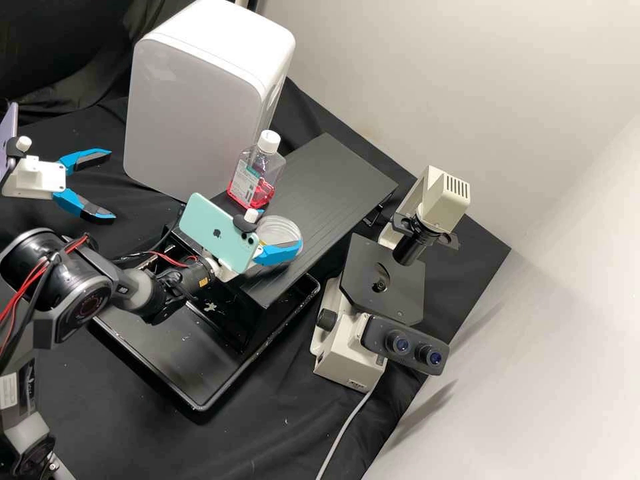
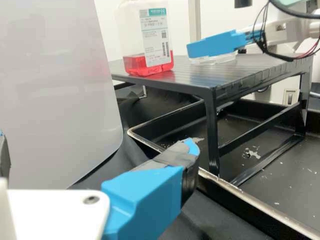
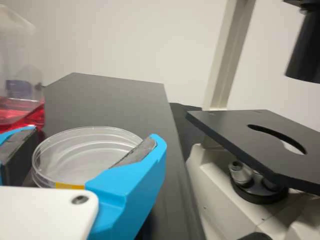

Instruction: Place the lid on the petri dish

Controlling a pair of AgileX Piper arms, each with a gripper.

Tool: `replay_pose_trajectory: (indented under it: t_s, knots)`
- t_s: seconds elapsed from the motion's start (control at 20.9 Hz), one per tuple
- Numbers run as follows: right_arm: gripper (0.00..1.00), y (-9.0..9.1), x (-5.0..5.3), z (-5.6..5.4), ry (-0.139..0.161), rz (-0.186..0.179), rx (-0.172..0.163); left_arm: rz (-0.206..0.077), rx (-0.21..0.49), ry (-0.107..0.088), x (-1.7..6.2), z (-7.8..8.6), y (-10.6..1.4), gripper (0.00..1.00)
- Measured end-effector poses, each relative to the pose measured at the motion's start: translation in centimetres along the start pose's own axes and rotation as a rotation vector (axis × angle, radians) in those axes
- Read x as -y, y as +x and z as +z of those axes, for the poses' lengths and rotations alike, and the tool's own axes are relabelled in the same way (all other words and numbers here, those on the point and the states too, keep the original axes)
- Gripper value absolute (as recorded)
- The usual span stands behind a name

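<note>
My right pincer grips the one petri dish on the rack near one red-filled bottle, while my left pincer hangs spread open.

A rack is stood in a tray on the bench. The petri dish is set on the rack's near end, gripped between the jaws of the right gripper. A flask is placed at the dish's 11 o'clock, near it. A box is at the flask's 10 o'clock. A microscope is at the dish's 4 o'clock. The left gripper is hung at the dish's 9 o'clock, well apart.
</note>
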Motion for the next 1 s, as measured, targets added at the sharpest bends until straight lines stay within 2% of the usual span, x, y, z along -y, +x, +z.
replay_pose_trajectory:
  t_s: [0.29,0.62,0.67,0.81,1.0]
  knots:
    - [0.00,-0.33,-0.58,0.51,-0.001,0.016,0.015,-0.004,0.000,0.000,0.09,-0.01,0.02,1.00]
    - [0.00,-0.30,-0.46,0.57,-0.002,0.012,0.017,-0.006,-0.001,-0.001,0.15,-0.02,0.04,1.00]
    - [1.00,-0.30,-0.43,0.53,-0.002,0.011,0.016,-0.006,-0.001,-0.001,0.15,-0.02,0.04,1.00]
    - [1.00,-0.30,-0.41,0.51,-0.002,0.011,0.015,-0.006,-0.001,-0.001,0.15,-0.02,0.04,1.00]
    - [1.00,-0.31,-0.21,0.65,-0.001,-0.012,0.031,-0.006,-0.001,-0.001,0.15,-0.02,0.04,1.00]
